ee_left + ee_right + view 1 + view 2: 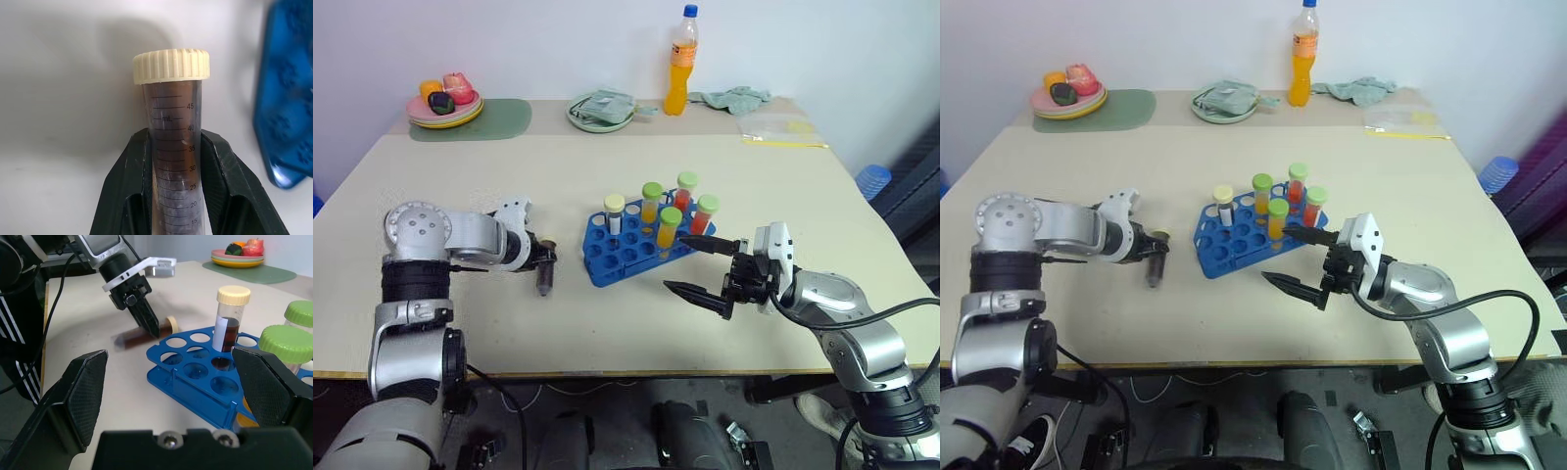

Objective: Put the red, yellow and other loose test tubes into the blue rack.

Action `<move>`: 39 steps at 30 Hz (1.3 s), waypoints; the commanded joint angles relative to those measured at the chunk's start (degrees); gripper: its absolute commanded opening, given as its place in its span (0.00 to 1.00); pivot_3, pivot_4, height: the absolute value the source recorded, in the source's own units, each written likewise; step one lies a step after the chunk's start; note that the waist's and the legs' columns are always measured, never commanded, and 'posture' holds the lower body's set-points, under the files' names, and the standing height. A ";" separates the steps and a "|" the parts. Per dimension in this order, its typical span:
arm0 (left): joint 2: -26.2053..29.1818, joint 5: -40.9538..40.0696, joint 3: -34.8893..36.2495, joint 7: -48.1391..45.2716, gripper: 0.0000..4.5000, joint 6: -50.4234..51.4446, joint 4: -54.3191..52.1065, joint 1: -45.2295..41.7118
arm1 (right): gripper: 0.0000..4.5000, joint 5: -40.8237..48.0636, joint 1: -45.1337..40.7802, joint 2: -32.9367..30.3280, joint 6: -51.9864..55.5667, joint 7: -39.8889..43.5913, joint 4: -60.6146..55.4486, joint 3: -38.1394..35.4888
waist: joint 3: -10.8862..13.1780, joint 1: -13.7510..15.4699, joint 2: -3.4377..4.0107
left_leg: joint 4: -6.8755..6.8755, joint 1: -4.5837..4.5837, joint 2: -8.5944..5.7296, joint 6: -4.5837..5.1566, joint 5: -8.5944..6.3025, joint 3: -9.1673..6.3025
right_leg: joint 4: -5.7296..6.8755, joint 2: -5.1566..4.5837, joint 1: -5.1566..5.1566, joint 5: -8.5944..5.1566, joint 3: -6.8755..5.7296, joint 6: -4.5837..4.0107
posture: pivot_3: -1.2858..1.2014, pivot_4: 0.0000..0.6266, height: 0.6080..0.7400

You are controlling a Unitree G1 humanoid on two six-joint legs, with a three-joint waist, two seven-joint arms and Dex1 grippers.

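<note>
Biggest worry: the blue rack (641,245) sits just beside the left end effector (544,266), so a swing could clip it and topple its standing tubes. Smaller one: the dark brown test tube (171,147), lying on the table (607,333), is clamped between its fingers and could slip. Right end effector (705,269) is spread wide, empty, near the rack

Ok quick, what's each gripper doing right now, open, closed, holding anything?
Left gripper: closed on the brown tube, which lies on the table.
Right gripper: open, holding nothing, beside the rack.
</note>
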 commanded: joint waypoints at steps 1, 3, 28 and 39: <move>1.56 3.89 3.16 -2.84 0.17 -4.00 -12.29 2.83 | 1.00 -0.20 0.03 0.25 -1.59 -0.12 -0.94 -1.02 | 0.00 0.06 0.00 | -0.04 -0.01 0.00 -0.11 0.06 0.00 | 0.01 0.00 -0.02 0.00 0.00 0.00 | 0.52 0.24 1.00; 3.40 9.68 1.81 -15.15 0.17 -18.01 -22.56 8.42 | 1.00 -0.25 0.25 0.10 -1.79 -0.05 -0.69 -1.34 | 0.00 0.08 0.00 | -0.07 -0.03 0.00 -0.23 0.12 0.01 | 0.00 -0.02 -0.05 0.00 0.00 -0.01 | 0.52 0.24 1.00; -6.56 63.74 -22.25 -74.18 0.17 -116.40 -7.92 20.31 | 1.00 1.31 5.71 -4.56 -0.23 0.45 -2.51 -8.00 | 0.02 0.24 -0.04 | -0.02 -0.11 -0.02 -0.13 0.07 0.16 | -0.22 -0.06 0.01 -0.05 0.08 -0.13 | 0.52 0.24 1.00; -15.40 63.31 -24.07 -75.23 0.17 -123.54 2.71 17.86 | 1.00 3.91 8.74 -7.30 4.46 -1.31 -6.91 -11.60 | 0.01 0.37 -0.03 | 0.01 -0.08 0.03 -0.01 0.00 0.13 | -0.19 0.03 0.02 0.00 0.09 -0.05 | 0.52 0.24 1.00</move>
